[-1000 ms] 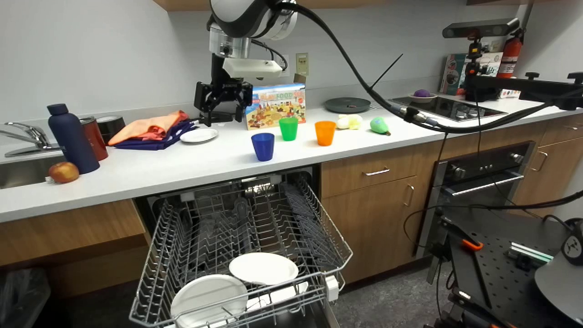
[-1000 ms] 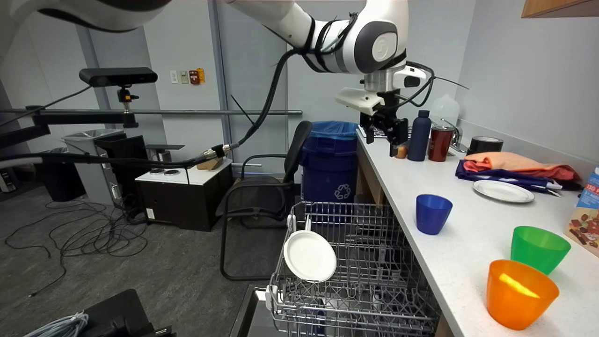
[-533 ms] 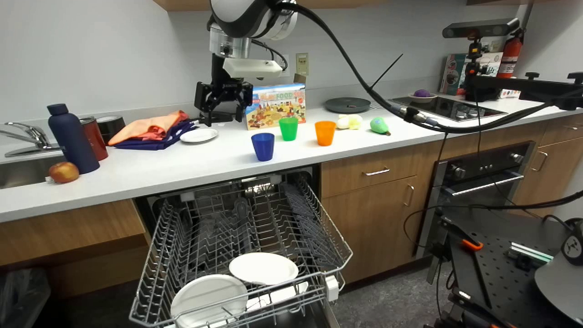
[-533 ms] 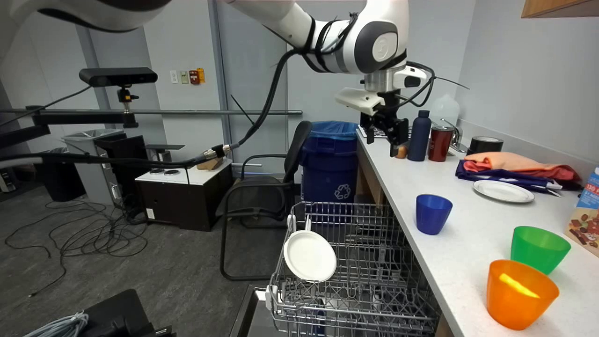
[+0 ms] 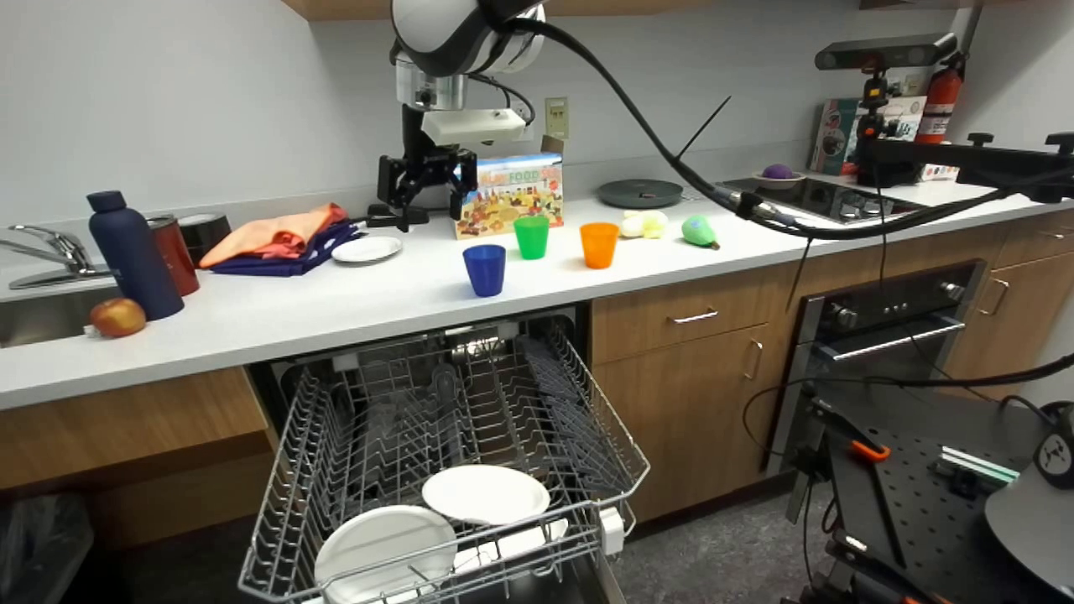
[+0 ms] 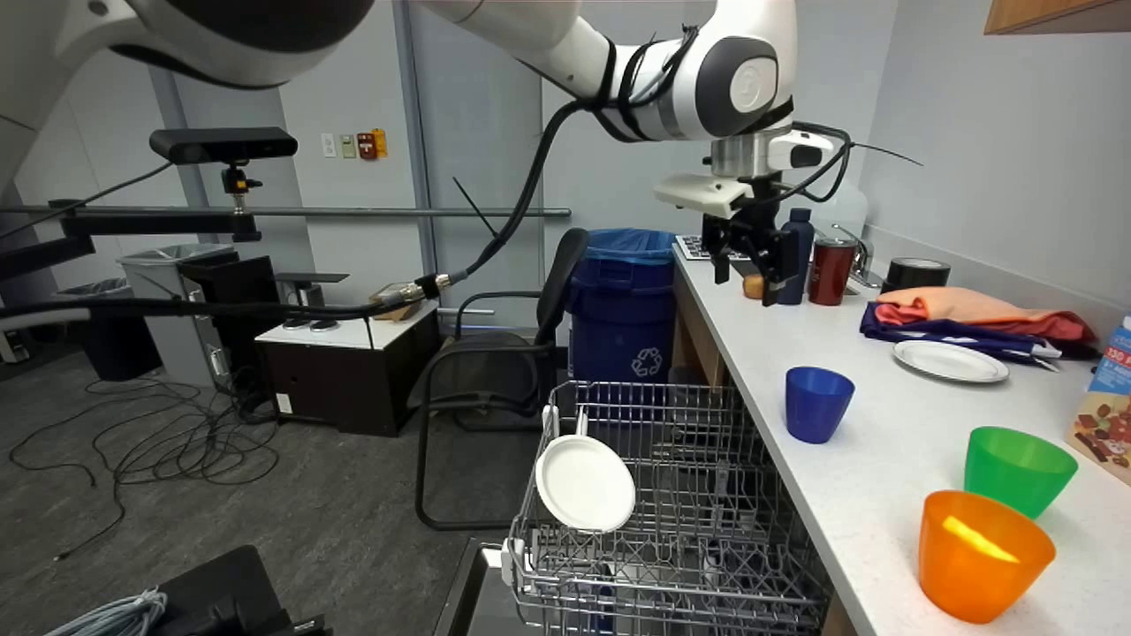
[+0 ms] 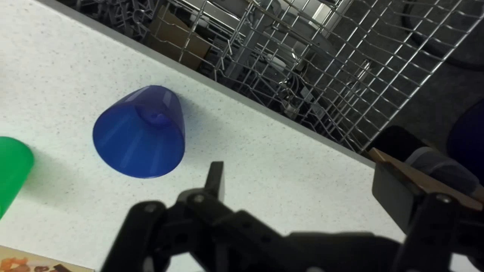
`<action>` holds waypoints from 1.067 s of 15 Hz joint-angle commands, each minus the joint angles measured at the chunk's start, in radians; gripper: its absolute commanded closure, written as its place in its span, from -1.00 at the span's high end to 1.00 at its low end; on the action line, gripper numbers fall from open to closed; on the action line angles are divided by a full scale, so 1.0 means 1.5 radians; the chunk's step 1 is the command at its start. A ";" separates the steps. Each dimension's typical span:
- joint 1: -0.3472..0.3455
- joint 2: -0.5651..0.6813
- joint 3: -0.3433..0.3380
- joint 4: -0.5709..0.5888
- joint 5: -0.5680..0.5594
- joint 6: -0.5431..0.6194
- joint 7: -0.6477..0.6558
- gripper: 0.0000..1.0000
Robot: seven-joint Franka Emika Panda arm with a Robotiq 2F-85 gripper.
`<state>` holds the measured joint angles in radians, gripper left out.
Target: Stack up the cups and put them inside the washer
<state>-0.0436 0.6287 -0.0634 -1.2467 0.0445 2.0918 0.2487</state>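
Observation:
A blue cup [image 5: 484, 270] stands upright on the counter near its front edge, above the washer; it also shows in an exterior view [image 6: 818, 405] and in the wrist view [image 7: 140, 132]. A green cup [image 5: 531, 236] stands behind it, with an orange cup [image 5: 599, 245] beside the green one; both also show in an exterior view, green [image 6: 1016, 468] and orange [image 6: 982, 556]. The washer's wire rack [image 5: 294, 478] is pulled out, with white plates at its front. My gripper [image 5: 430, 220] is open and empty above the counter; in the wrist view its fingers [image 7: 298, 181] are beside the blue cup.
A play food box [image 5: 512, 197] stands behind the cups. A small plate [image 5: 367, 249], folded cloths [image 5: 273, 235] and a dark-blue bottle [image 5: 134, 252] are on the counter. Toy food [image 5: 698, 231] lies beyond the orange cup. A cable hangs from the arm.
My arm is still at first, then the gripper shifts a little to the right in both exterior views. It stays open. The cups and the rack have not moved.

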 commanded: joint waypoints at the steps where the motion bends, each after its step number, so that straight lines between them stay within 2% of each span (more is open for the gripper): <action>1: -0.016 0.081 -0.023 0.138 -0.006 -0.058 0.018 1.00; 8: -0.081 0.190 -0.065 0.306 -0.001 -0.117 0.076 1.00; 13: -0.136 0.227 -0.048 0.367 0.004 -0.199 -0.001 1.00; 16: -0.158 0.252 -0.045 0.405 -0.006 -0.206 -0.075 1.00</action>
<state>-0.2415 0.9340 -0.1501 -0.7721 0.0446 1.8307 0.2301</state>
